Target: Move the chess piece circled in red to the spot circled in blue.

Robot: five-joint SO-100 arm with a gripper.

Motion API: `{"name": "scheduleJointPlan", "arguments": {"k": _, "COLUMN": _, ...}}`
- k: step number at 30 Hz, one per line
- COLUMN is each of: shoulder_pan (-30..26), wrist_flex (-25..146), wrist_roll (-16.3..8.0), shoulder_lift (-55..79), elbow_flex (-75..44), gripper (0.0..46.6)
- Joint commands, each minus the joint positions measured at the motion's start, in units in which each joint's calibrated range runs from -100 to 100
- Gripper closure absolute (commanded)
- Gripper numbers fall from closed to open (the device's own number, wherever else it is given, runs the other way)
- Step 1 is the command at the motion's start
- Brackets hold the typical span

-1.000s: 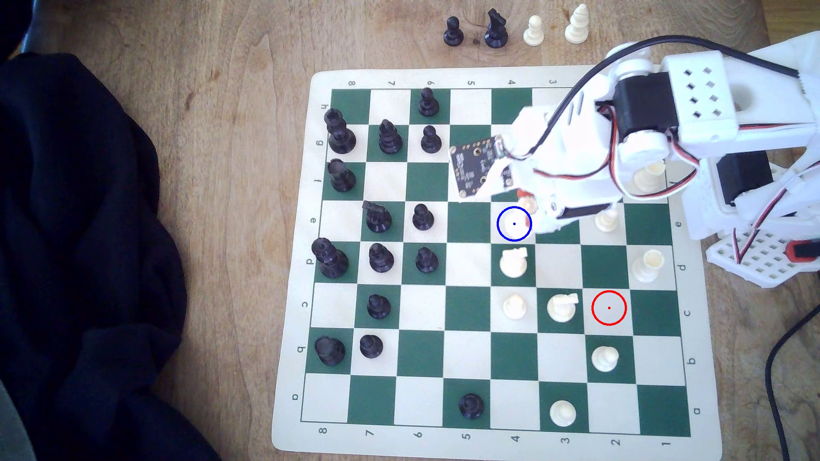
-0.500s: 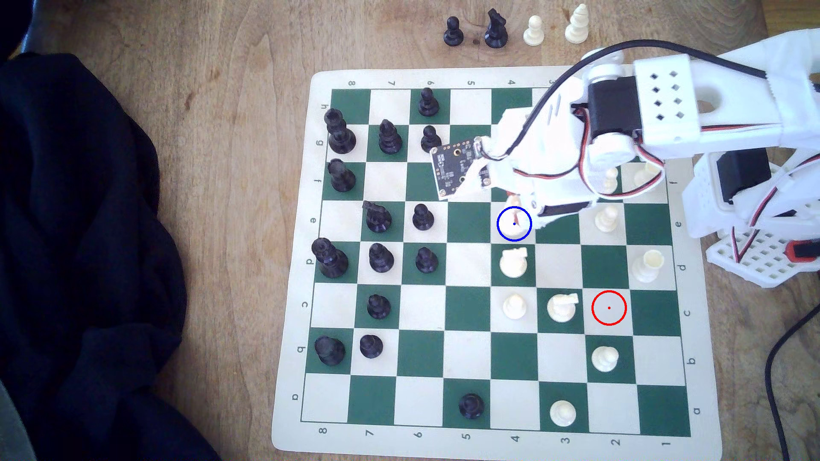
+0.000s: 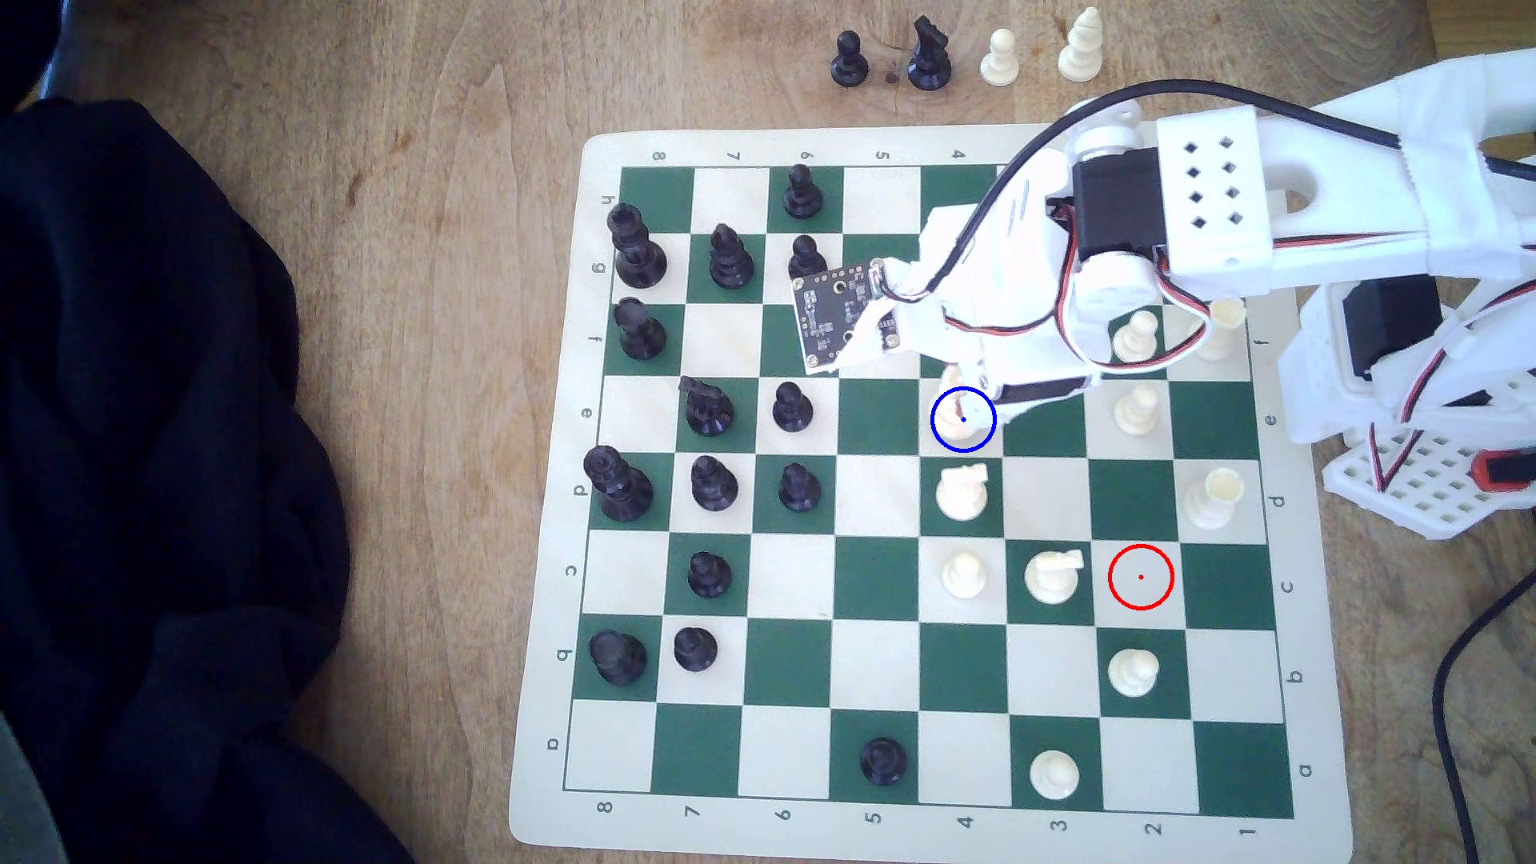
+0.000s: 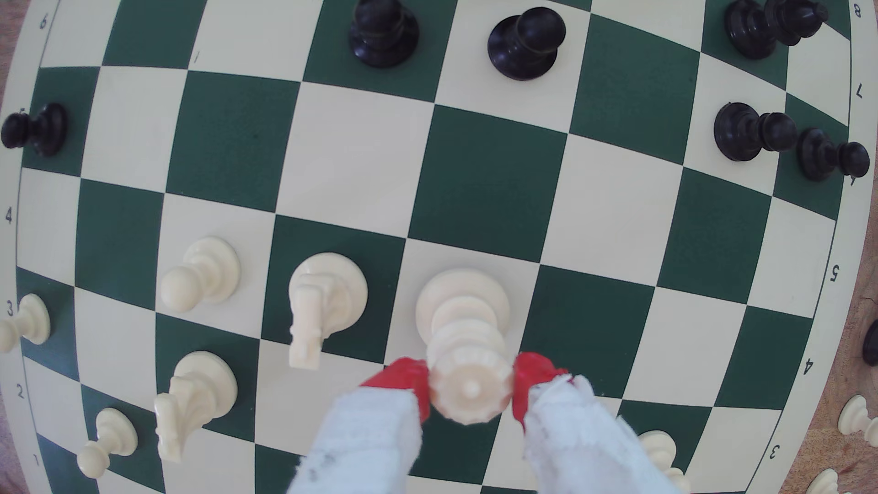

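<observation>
In the wrist view the chess piece (image 4: 463, 327), cream-white with a wide round base and a ridged crown-like head, stands upright between my red fingertips (image 4: 404, 380). My gripper (image 4: 470, 389) is shut on its head. Its base is over a cream square (image 4: 418, 259); I cannot tell whether it touches the board. In the exterior view my gripper (image 3: 960, 390) is at the upper edge of the blue-ringed spot (image 3: 963, 419), and the chess piece (image 3: 952, 407) is mostly hidden under the arm. The red-ringed cream square (image 3: 1140, 576) stands bare.
A white knight (image 3: 962, 492) stands one square below the spot in the exterior view, with a white pawn (image 3: 964, 573) and a second knight (image 3: 1054, 573) further down. Black pawns (image 3: 791, 407) stand to the left. Captured pieces (image 3: 929, 54) line the table's far edge. Dark cloth (image 3: 166, 498) lies left.
The arm has shifted slightly toward the exterior view's left, with the held piece still at the blue ring.
</observation>
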Motion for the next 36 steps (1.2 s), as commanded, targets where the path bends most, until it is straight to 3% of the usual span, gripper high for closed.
{"name": "scheduleJointPlan", "arguments": {"k": 1, "shoulder_pan": -0.64, "wrist_flex": -0.56, "wrist_roll": 0.15, "shoulder_lift": -0.27, "elbow_flex": -2.55, "gripper": 43.8}}
{"name": "scheduleJointPlan", "arguments": {"k": 29, "shoulder_pan": 0.07, "wrist_flex": -2.69, "wrist_roll": 0.54, "shoulder_lift": 0.24, "elbow_flex": 2.08, "gripper": 43.1}}
{"name": "scheduleJointPlan", "arguments": {"k": 33, "shoulder_pan": 0.07, "wrist_flex": -2.61, "wrist_roll": 0.59, "shoulder_lift": -0.44, "elbow_flex": 2.53, "gripper": 36.2}}
{"name": "scheduleJointPlan", "arguments": {"k": 36, "shoulder_pan": 0.07, "wrist_flex": -2.77, "wrist_roll": 0.54, "shoulder_lift": -1.20, "elbow_flex": 2.89, "gripper": 33.6}}
